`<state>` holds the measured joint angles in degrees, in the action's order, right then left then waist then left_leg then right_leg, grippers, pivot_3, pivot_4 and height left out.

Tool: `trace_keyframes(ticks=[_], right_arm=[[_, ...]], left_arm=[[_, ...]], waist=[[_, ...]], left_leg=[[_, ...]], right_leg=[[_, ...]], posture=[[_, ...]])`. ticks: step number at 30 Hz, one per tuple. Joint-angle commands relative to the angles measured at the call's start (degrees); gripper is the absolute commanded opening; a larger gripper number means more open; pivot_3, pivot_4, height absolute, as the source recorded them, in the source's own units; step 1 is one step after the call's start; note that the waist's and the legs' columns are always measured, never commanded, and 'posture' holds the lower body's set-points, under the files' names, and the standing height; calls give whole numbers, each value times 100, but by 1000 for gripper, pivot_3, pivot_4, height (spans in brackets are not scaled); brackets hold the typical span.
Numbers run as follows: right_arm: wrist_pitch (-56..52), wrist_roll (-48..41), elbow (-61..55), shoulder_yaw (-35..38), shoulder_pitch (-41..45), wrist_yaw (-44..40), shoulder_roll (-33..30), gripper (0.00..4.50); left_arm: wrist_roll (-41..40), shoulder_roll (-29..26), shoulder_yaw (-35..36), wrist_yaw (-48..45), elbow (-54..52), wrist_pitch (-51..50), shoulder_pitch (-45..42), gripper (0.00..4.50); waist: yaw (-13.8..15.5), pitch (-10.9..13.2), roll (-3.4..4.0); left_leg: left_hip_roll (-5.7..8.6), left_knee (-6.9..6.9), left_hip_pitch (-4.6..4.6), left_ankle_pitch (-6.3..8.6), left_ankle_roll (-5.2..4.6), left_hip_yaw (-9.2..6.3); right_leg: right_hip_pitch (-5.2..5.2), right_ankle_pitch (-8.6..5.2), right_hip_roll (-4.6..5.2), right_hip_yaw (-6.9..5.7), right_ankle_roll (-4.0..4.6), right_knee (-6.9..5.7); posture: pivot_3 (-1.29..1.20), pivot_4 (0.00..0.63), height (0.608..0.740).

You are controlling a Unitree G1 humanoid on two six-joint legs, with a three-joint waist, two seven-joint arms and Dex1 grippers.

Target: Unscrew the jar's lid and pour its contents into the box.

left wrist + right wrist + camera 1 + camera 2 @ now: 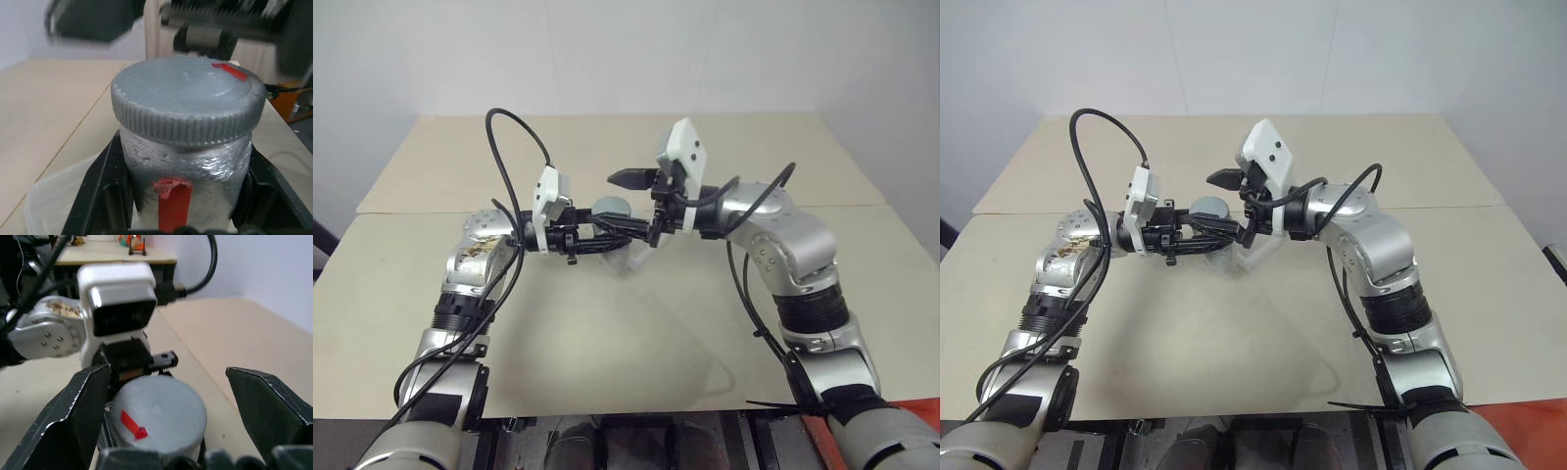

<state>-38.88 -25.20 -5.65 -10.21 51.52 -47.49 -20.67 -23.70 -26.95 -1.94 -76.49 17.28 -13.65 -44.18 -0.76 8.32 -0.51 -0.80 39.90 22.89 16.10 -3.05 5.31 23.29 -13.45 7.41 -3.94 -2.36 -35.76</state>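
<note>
While capped, jar between left end effector fingers

The jar stands upright between the left gripper's fingers, held above the table; the lid sits on the jar; the box lies on the table just below and behind the jar (partly hidden); the right gripper reaches in from the right, its fingers spread to either side of the lid.
</note>
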Motion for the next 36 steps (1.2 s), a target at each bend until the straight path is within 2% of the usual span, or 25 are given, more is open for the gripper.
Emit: trace_keyframes(ticks=[1,12,29,36], right_arm=[[166,-14,-88,51,183,-69,78,4437],[298,221,119,96,156,-55,113,4437],[711,310,826,585,46,-363,-830,4437],[736,168,704,835,-149,-545,-1077,4437]], left_arm=[[-67,-107,92,13,-277,29,9,2053],[-113,-181,111,60,-403,-31,74,2053],[-273,-377,192,-144,-486,-134,81,2053],[-264,-426,233,-185,-491,-130,115,2053]], waist=[[-11,0,0],[-14,0,0],[-2,0,0],[-33,0,0]], left_leg=[[0,0,-1,0,0,0],[0,0,-3,0,0,0],[-1,0,-2,0,0,1],[-3,-4,-2,0,0,5]], right_leg=[[0,0,0,0,0,0],[0,0,0,0,0,-1],[0,0,0,0,0,0],[0,0,-1,1,0,4]], posture=[[0,150,740],[0,150,740],[0,150,740],[0,150,740]])
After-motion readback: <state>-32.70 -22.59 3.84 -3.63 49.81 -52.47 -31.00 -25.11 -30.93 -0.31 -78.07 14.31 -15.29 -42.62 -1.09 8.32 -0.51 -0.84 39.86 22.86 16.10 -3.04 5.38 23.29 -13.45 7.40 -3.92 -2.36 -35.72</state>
